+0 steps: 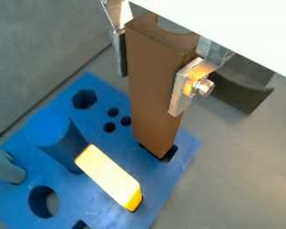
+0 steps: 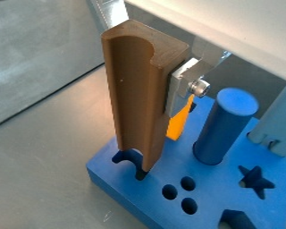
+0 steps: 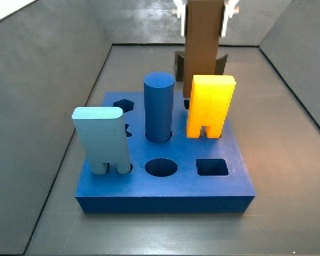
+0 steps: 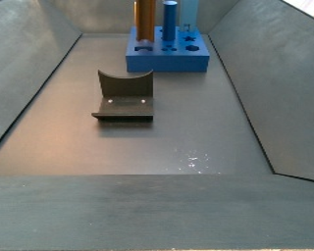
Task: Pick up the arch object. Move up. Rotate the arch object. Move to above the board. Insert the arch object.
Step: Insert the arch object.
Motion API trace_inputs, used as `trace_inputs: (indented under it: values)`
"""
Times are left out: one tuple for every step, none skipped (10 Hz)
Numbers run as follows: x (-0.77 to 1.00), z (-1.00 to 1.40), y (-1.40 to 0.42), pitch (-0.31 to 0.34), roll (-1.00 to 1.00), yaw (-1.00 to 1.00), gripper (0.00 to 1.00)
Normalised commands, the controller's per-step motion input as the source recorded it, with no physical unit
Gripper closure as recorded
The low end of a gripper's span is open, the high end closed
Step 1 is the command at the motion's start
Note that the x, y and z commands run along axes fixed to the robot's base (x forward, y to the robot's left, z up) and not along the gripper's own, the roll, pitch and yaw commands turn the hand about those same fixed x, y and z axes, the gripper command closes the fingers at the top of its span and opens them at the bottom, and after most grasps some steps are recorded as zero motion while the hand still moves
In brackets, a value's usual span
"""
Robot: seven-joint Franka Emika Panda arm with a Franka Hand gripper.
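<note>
The arch object, a tall orange-brown slab, stands upright with my gripper shut on its upper part, one silver finger on each flat side. Its lower end, with the arch cut-out, sits at a dark slot near a corner of the blue board, and seems to be still just above it. In a side view the arch object rises behind the yellow block. In a side view it shows as a thin bar above the board.
On the board stand a dark blue cylinder, a light blue notched block and the yellow block. Round, square and star holes are open. The dark fixture stands on the grey floor in front of the board, inside sloping grey walls.
</note>
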Motion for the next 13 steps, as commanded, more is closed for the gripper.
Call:
trace_inputs:
  values:
    - [0.09, -0.37, 0.0, 0.0, 0.01, 0.11, 1.0]
    - [0.02, -0.27, 0.04, 0.0, 0.0, 0.11, 1.0]
    - [0.0, -0.01, 0.0, 0.0, 0.0, 0.0, 1.0]
    - [-0.05, -0.18, 0.03, 0.0, 0.06, 0.15, 1.0]
    - [0.0, -0.22, 0.05, 0.0, 0.05, 0.16, 1.0]
    - [0.16, -0.21, 0.04, 0.013, 0.04, 0.09, 1.0]
    - [0.25, -0.23, 0.05, 0.019, 0.04, 0.06, 1.0]
    - [0.29, -0.21, 0.08, 0.029, 0.05, 0.02, 1.0]
    - [0.37, -0.18, 0.07, 0.044, 0.05, 0.0, 1.0]
    - [0.35, -0.19, 0.03, 0.036, 0.05, 0.0, 1.0]
    - [0.13, -0.35, 0.01, 0.029, 0.12, 0.0, 1.0]
    - [0.0, -0.5, 0.0, 0.019, 0.27, 0.03, 1.0]
    - [-0.18, -0.5, -0.25, -0.009, 0.45, 0.01, 1.0]
